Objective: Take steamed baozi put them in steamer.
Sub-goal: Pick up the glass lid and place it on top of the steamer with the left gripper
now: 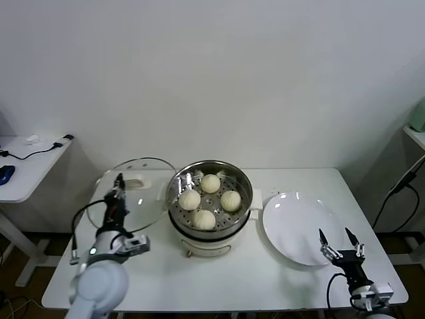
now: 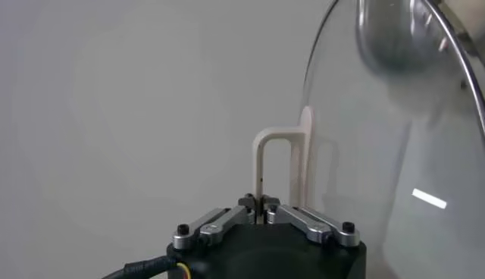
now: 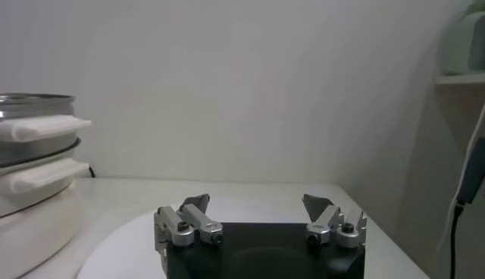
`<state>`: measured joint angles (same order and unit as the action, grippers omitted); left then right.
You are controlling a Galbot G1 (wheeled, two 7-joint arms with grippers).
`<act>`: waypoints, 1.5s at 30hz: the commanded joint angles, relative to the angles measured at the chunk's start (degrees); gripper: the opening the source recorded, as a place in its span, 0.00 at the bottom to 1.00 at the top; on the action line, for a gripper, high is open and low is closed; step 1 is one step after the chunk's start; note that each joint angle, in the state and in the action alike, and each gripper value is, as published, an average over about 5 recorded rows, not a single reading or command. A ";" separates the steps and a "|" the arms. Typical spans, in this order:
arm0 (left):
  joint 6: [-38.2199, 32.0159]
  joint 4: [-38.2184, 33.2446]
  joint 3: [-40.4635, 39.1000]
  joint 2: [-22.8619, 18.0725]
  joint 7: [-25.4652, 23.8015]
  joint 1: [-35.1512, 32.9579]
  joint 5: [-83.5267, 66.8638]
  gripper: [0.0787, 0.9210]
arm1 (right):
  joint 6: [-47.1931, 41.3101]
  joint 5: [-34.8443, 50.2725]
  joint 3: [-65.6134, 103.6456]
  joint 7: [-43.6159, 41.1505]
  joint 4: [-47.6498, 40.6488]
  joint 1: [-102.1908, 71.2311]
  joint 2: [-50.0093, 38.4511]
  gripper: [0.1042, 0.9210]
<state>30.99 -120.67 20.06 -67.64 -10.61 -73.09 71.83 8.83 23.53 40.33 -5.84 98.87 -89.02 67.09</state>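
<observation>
Head view: all four steamed baozi point(image 1: 210, 197) sit inside the steamer point(image 1: 244, 178), centre of frame, spread over the perforated floor with gaps between them, probably so steam can pass. The white plate point(image 1: 295, 226), right of centre, is bare. Judgement: loading is finished; what remains looks like covering the pot.

Left end effector point(image 1: 119, 181), left of centre, is pinched together on the cream handle point(image 2: 276, 163) of the glass lid point(image 1: 143, 193). Lid stands tilted, just beside the steamer's left side, not over it; held by the handle because it is the only thin part to pinch.

Right end effector point(image 1: 339, 238), lower right, hangs over the plate's near edge, fingers spread wide, nothing between them. Appears idle, kept clear of the steamer on the tabletop point(image 1: 219, 279).
</observation>
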 commanded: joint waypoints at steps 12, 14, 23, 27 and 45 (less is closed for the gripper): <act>9.41 9.22 -23.72 -20.53 -7.75 12.26 20.75 0.07 | 0.70 -1.24 0.49 0.83 -0.72 -0.01 0.86 0.88; 9.48 10.74 -24.17 -21.94 -7.60 12.79 21.22 0.07 | 0.89 -1.21 0.62 0.82 -0.81 -0.08 0.85 0.88; 9.99 15.59 -24.67 -25.73 -5.95 13.03 22.28 0.07 | 2.00 -0.91 1.30 0.74 -1.79 -0.63 0.52 0.88; 10.12 17.31 -24.27 -26.51 -4.79 12.90 22.49 0.07 | 2.57 -0.84 1.40 0.74 -2.34 -0.71 0.48 0.88; 9.18 22.15 -21.55 -25.09 0.81 12.57 23.48 0.07 | 4.02 -1.06 2.02 0.68 -2.49 -0.99 0.56 0.88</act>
<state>40.23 -101.24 -1.73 -92.17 -12.50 -60.59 94.52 12.42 22.54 42.28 -4.94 96.41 -89.94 67.61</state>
